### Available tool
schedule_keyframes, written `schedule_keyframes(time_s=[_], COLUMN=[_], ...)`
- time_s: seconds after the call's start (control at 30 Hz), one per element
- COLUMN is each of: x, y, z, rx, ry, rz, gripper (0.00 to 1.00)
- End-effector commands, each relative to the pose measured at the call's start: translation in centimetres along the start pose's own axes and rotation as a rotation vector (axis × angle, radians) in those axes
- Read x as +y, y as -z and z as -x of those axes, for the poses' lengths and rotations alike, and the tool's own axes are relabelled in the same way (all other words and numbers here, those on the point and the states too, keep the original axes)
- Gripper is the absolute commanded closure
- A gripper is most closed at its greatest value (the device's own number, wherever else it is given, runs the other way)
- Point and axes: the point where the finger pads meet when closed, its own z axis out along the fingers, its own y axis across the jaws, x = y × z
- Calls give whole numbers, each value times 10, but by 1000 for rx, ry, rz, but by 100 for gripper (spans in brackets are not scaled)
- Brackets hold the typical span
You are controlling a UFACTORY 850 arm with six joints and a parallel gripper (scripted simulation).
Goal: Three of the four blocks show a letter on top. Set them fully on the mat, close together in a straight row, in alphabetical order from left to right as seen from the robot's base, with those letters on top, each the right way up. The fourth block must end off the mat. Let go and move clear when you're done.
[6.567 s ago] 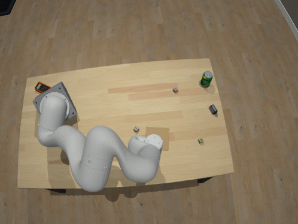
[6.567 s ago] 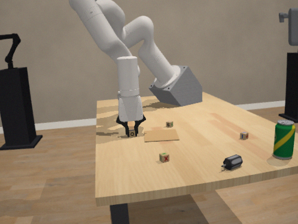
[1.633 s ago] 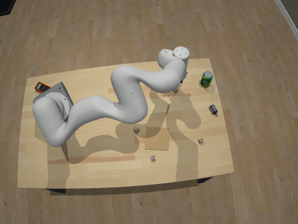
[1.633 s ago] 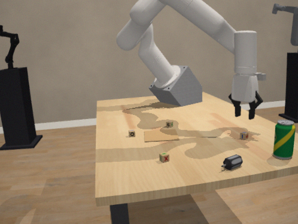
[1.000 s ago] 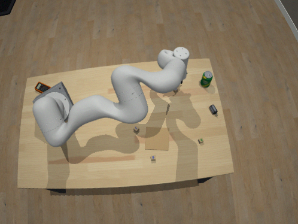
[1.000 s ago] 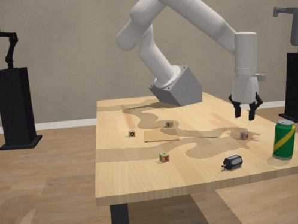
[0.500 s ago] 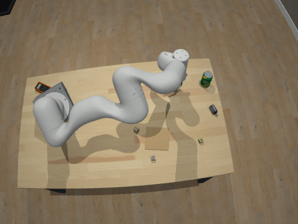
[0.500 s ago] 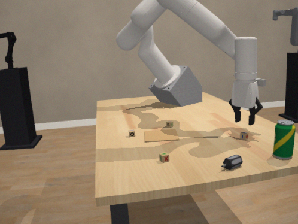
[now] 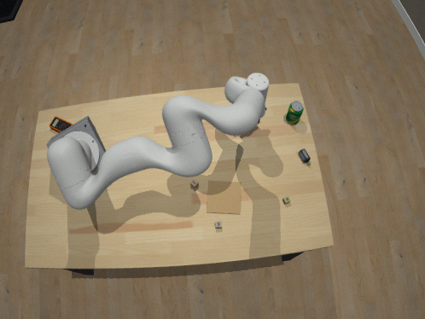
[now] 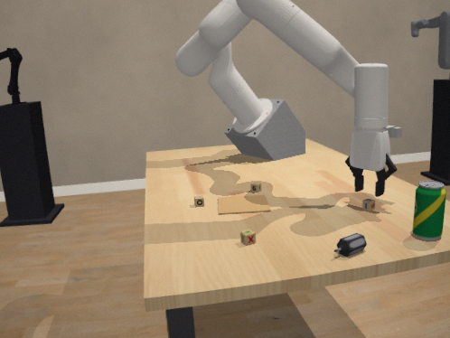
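My gripper (image 10: 369, 188) is open and empty, pointing straight down just above a small wooden block (image 10: 369, 204) with a dark mark on its side, near the table's right end in the exterior view. In the top view the wrist hides both the gripper and this block. The brown mat (image 9: 224, 197) (image 10: 243, 204) lies mid-table with nothing on it. A block marked O (image 10: 199, 201) (image 9: 218, 224) sits left of the mat. Another block (image 10: 256, 186) (image 9: 195, 183) sits just behind the mat. A block with a red X on its side (image 10: 248, 237) (image 9: 286, 200) sits in front of the mat.
A green can (image 9: 294, 112) (image 10: 429, 210) stands right of the gripper. A black cylinder (image 9: 304, 155) (image 10: 351, 244) lies near the table's front edge. An orange meter (image 9: 60, 124) lies by the robot base (image 9: 78, 132).
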Motion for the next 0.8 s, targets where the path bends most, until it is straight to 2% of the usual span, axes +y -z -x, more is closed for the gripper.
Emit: schedule_keyframes(time_s=[0.0,0.77], x=[1,1], y=[-3,-9], z=[0,0], rx=[0,0], ry=[-1,-1], rz=[2,2], gripper=[36,36])
